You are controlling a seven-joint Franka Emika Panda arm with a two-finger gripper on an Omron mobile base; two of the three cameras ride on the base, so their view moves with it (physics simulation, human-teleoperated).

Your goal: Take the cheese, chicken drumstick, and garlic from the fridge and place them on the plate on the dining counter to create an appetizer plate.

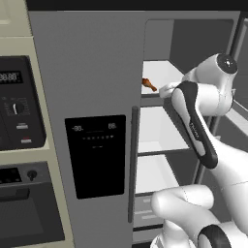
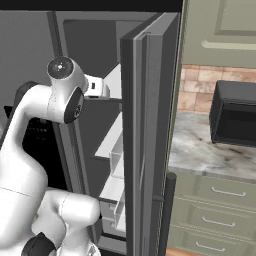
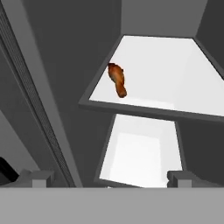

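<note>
My gripper [image 3: 107,177] had its jaws spread wide with nothing between them, hanging at the open front of the fridge [image 1: 92,72]. Past the fingertips [image 3: 40,177] I saw the chicken drumstick [image 3: 117,78] lying on the upper white shelf [image 3: 166,70], near that shelf's left edge and toward its front lip, well apart from the gripper. The fridge door [image 2: 147,130] stood swung open on my right.
</note>
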